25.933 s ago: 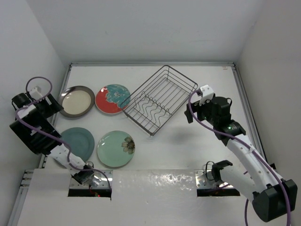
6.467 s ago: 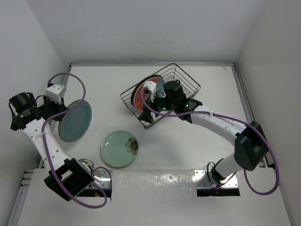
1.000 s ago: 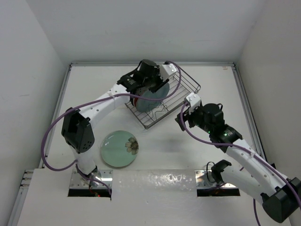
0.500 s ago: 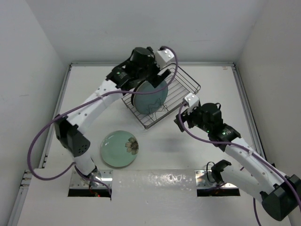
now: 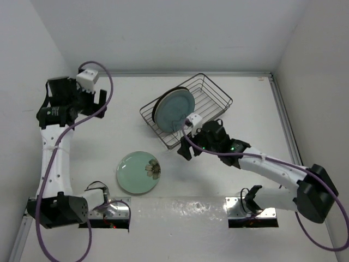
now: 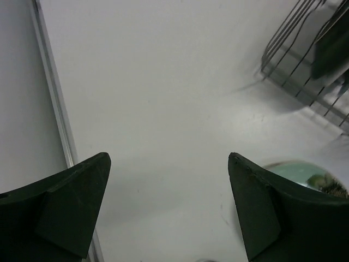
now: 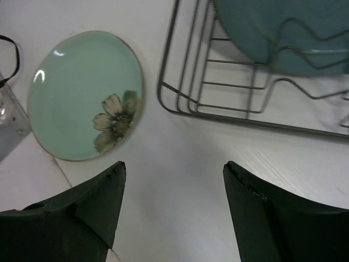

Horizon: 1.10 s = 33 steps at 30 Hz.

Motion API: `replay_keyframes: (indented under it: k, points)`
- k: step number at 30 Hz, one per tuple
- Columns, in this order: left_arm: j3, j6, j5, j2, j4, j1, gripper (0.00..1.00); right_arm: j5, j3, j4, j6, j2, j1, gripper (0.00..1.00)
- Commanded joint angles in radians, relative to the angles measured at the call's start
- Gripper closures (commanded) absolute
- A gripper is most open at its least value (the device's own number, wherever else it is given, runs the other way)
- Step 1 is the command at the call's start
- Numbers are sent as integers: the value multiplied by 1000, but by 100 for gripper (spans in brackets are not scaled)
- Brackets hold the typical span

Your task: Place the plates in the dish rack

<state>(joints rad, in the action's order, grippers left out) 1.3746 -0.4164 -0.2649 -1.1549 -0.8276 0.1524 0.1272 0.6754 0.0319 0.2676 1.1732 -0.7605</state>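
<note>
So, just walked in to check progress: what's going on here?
Two robot arms are loading plates into the dish rack. A grey-blue plate stands on edge in it. The pale green flower plate lies on the table. The right pincer hangs open between that plate and the rack; the left pincer is open and empty, far left.

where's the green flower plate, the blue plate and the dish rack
green flower plate (image 5: 137, 172): top external view, its middle, just left of the flower.
blue plate (image 5: 175, 110): top external view, middle of its upright face.
dish rack (image 5: 217, 87): top external view, on its far top rim wire.
</note>
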Motion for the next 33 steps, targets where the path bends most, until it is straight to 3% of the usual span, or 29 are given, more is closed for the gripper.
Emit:
replay_keyframes:
  k: [1, 7, 12, 18, 29, 33]
  points:
    - [-90, -68, -181, 46, -54, 140, 14, 15, 29, -177, 156, 113, -63, 29]
    - [-284, -90, -201, 79, -19, 177, 17, 37, 52, -355, 312, 359, -137, 29]
    - [-370, -68, -191, 138, 42, 180, 18, -33, 105, -385, 324, 480, -235, 31]
    - [-401, -78, -177, 170, 57, 180, 18, -80, 11, -559, 464, 537, -281, 36]
    - [-422, -82, -204, 208, 74, 180, 17, -175, -39, -602, 555, 591, -309, 41]
    - [-421, -87, -218, 215, 73, 180, 17, -276, -79, -606, 556, 566, -350, 42]
